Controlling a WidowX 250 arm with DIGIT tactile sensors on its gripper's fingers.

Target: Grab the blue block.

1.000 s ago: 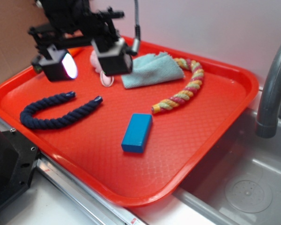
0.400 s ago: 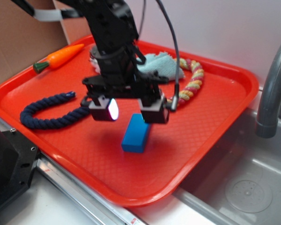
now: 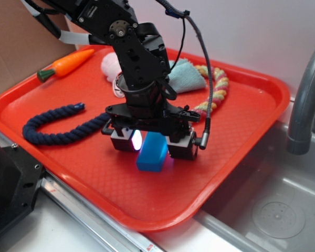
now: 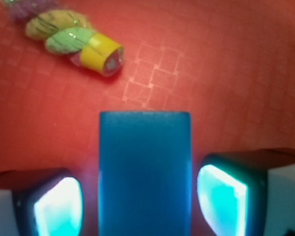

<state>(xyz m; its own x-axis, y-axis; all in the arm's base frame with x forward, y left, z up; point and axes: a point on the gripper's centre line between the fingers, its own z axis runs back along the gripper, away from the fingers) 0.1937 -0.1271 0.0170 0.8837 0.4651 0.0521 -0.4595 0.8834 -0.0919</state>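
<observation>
Tray [image 3: 241, 131] of red plastic was seen carrying everything, the navy rope [image 3: 58, 128] curved at its left. Over its middle the gripper [image 3: 153, 144] was lowered with jaws spread wide, and the blue block [image 3: 151, 152] lay flat between the fingers [image 4: 221, 201], a narrow gap visible on each side.

1. The arm [image 3: 134, 58] is black, built of blocky segments with round silver screws.
2. A black cable [image 3: 205, 68] loops beside it.
3. The gripper [image 3: 153, 144] has square black fingers [image 4: 226, 196] with glowing pale pads.
</observation>
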